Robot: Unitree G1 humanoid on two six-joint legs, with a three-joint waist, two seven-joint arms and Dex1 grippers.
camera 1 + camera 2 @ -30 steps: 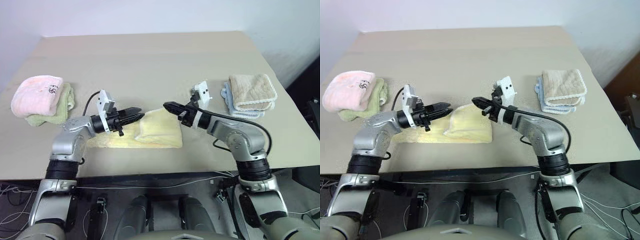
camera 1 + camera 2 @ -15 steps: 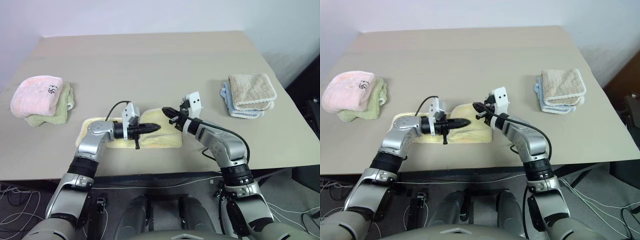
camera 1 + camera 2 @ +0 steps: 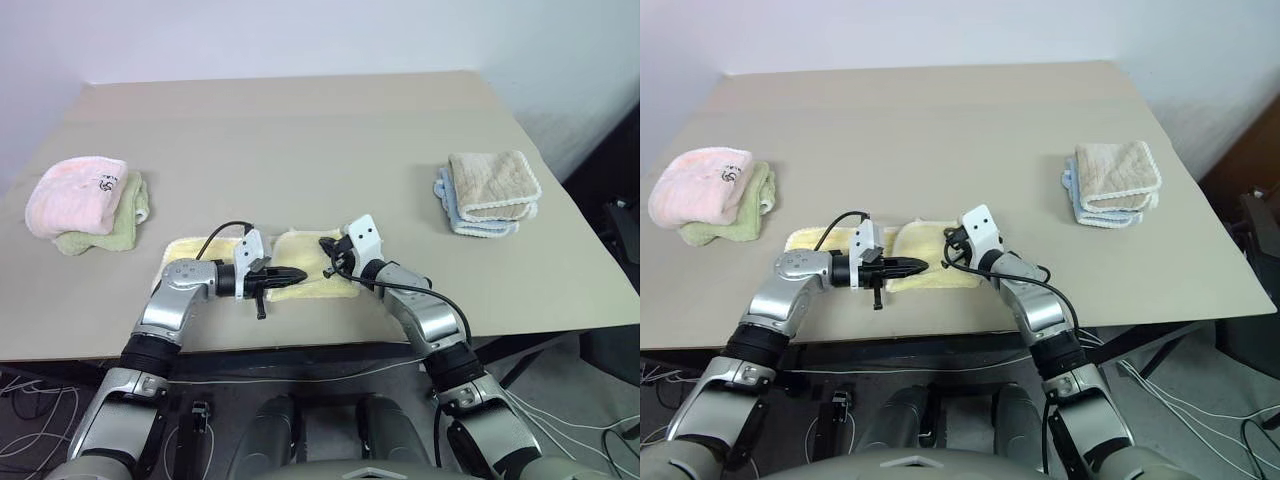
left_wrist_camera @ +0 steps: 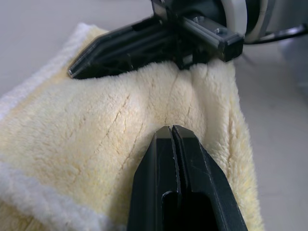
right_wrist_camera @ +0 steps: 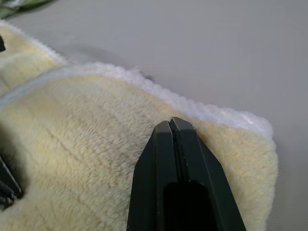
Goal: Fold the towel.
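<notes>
The pale yellow towel (image 3: 296,248) lies near the table's front edge, folded over, with its right part doubled on top. My left gripper (image 3: 298,272) reaches in from the left, its shut tips (image 4: 172,128) pressed onto the plush top layer (image 4: 86,144), which creases around them. My right gripper (image 3: 326,243) comes in from the right, also shut, its tips (image 5: 171,121) resting on the towel (image 5: 72,144) just inside the white hem (image 5: 192,107). The left wrist view shows the right gripper (image 4: 72,72) lying across the towel just beyond my left tips. No cloth shows between either pair of fingers.
A pink towel (image 3: 75,192) sits on a light green one (image 3: 122,222) at the far left. A beige towel (image 3: 493,180) tops a pale blue one (image 3: 470,222) at the right. The table's front edge (image 3: 300,340) runs just below the yellow towel.
Both grippers have come down and nearer to me onto the towel. The raised fold now lies flat. The left fingers have shut. The camera view has also shifted.
</notes>
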